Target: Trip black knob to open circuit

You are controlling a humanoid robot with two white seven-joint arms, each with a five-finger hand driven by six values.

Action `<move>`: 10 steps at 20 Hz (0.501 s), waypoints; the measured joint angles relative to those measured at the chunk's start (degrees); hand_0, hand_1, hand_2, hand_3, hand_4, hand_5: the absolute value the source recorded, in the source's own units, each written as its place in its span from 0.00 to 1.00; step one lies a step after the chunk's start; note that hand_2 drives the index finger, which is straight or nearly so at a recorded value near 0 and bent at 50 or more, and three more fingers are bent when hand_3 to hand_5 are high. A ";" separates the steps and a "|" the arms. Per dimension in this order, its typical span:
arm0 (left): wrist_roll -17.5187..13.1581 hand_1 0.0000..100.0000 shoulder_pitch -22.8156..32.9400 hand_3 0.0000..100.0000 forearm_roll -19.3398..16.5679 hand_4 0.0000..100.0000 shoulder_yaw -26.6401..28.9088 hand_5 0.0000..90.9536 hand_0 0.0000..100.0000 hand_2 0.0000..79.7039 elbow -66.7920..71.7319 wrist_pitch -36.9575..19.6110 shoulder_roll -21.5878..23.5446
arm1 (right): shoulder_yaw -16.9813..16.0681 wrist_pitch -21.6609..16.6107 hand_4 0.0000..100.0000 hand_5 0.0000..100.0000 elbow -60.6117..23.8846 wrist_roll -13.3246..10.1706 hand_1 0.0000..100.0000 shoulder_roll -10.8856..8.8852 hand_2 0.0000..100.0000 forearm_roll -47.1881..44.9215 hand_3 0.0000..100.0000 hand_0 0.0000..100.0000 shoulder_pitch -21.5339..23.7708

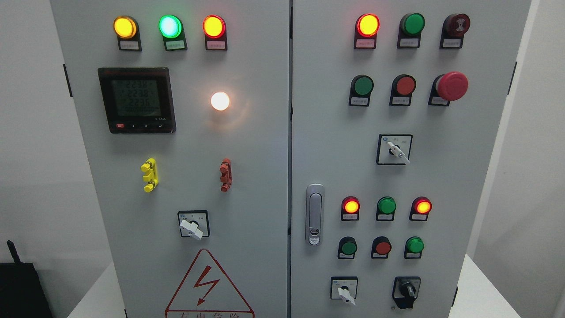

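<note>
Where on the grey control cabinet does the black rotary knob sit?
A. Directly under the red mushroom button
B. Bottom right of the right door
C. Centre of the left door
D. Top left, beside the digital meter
B: the black rotary knob sits at the lower right corner of the right door, right of a white-handled selector switch; no robot hand is in view.

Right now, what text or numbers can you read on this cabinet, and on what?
"2238", "2230", "2236", roughly: the meter display, digits soft.
"有电危险", cut off at the bottom edge: under the red lightning warning triangle.
Tags under the lamps and buttons, and marks around the black knob: too small to read.
</note>
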 measured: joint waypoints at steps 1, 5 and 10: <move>0.00 0.39 0.00 0.00 0.00 0.00 0.00 0.00 0.12 0.00 0.00 0.00 0.00 | 0.00 -1.05 0.05 0.00 -0.74 0.16 0.00 0.00 0.00 -0.08 0.08 0.00 0.07; 0.00 0.39 0.00 0.00 0.00 0.00 0.00 0.00 0.12 0.00 0.00 0.00 0.00 | -0.02 -4.77 0.16 0.00 -3.65 0.30 0.00 0.01 0.00 -0.30 0.16 0.00 0.38; 0.00 0.39 0.00 0.00 0.00 0.00 0.00 0.00 0.12 0.00 0.00 0.02 0.00 | -0.03 -6.10 0.25 0.00 -7.99 0.46 0.00 0.00 0.00 -0.43 0.25 0.00 1.14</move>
